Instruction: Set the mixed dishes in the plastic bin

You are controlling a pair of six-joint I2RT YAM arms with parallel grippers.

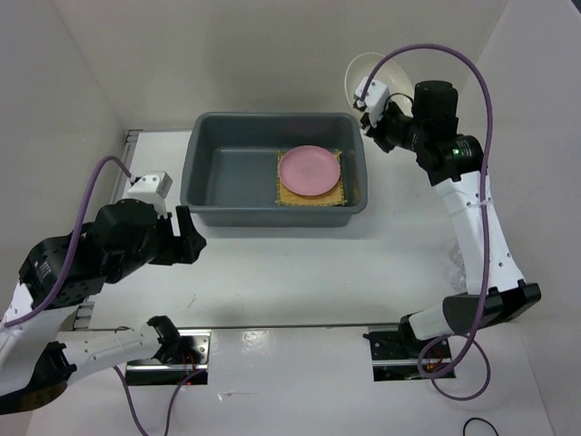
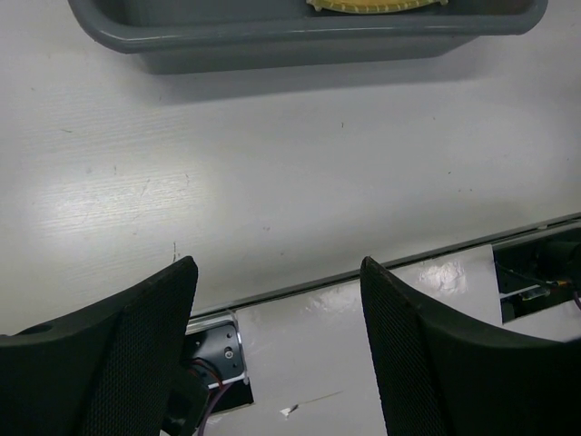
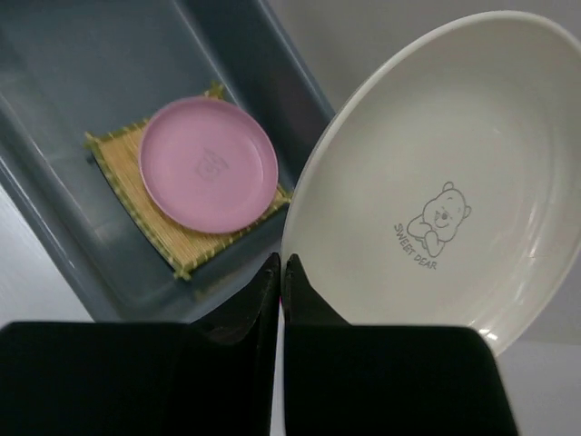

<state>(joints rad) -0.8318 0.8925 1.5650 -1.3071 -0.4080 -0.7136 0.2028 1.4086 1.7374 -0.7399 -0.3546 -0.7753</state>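
Presently we are finding mat point(image 3: 172, 241) and pink plate point(image 3: 209, 163) in the bin point(image 1: 192, 173); right tool point(image 3: 282, 272) is clamping the white plate point(image 3: 436, 182) outside it; left tool point(image 2: 277, 272) gaping, empty.

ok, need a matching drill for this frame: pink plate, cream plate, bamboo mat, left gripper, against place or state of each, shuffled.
Things
1. pink plate
2. cream-white plate
3. bamboo mat
4. left gripper

Place or state
A. open, holding nothing, over the table
B. flat on the floor of the plastic bin
C. pinched by its rim in the right gripper, not in the bin
D. lying on top of the mat

Pairs: 1-D, 2-C, 3-B, 4-A
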